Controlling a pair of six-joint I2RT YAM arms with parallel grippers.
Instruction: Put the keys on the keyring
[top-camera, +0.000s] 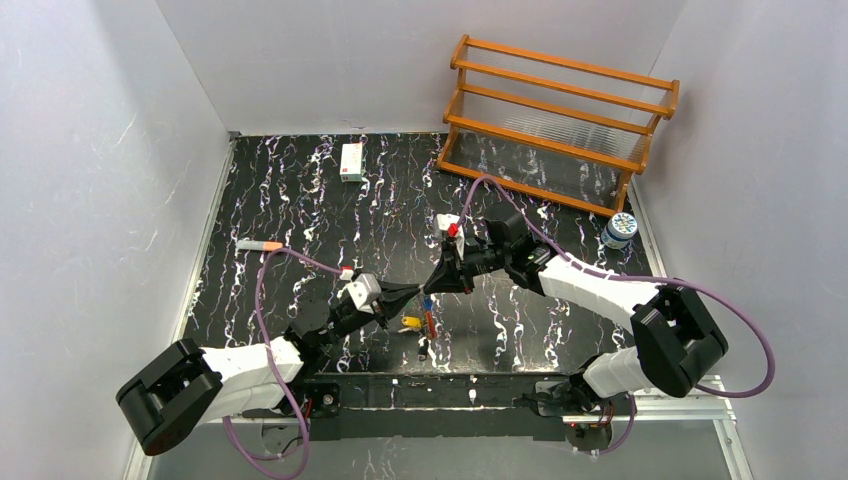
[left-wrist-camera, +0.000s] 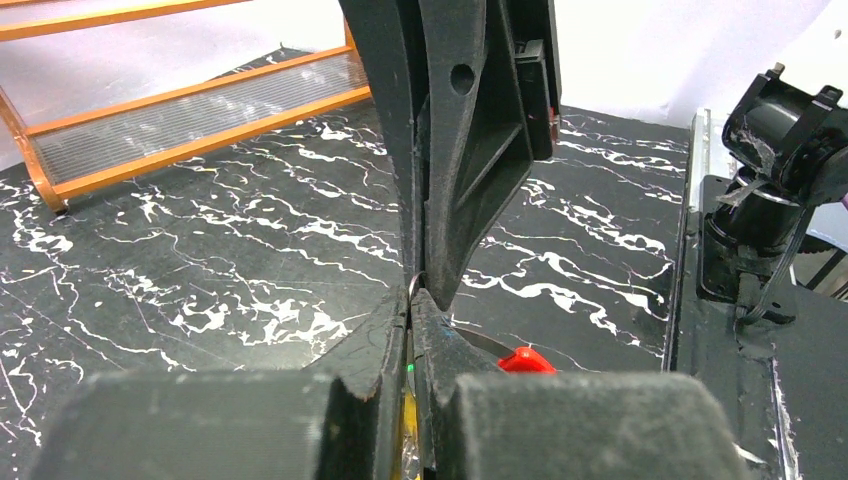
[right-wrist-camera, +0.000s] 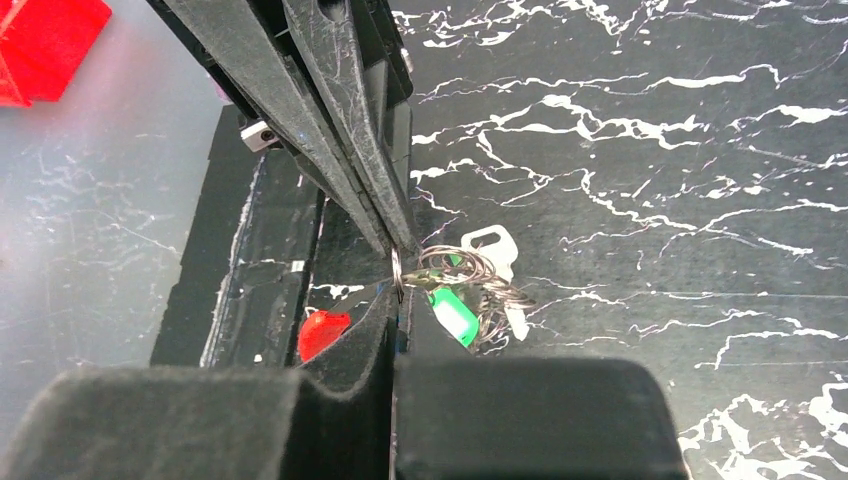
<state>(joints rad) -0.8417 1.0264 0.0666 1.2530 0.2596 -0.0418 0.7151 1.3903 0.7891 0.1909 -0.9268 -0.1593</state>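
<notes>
Both grippers meet tip to tip above the middle of the black marbled table. My left gripper (top-camera: 420, 293) (left-wrist-camera: 411, 305) is shut, with the thin wire of the keyring (left-wrist-camera: 413, 285) showing at its tips and a yellow tag hanging below its jaws. My right gripper (top-camera: 442, 280) (right-wrist-camera: 397, 300) is shut on the same keyring (right-wrist-camera: 397, 272) wire. A green-tagged key (right-wrist-camera: 455, 315) and a white tag hang in the tangle of small rings beside the tips. A red plastic piece (right-wrist-camera: 322, 333) (left-wrist-camera: 525, 360) shows below. In the top view the cluster (top-camera: 422, 318) dangles under the grippers with yellow, blue and red bits.
An orange wooden rack (top-camera: 560, 120) stands at the back right. A small white box (top-camera: 351, 161) lies at the back centre, an orange-tipped white marker (top-camera: 258, 244) at the left, and a small round container (top-camera: 620, 230) at the right edge.
</notes>
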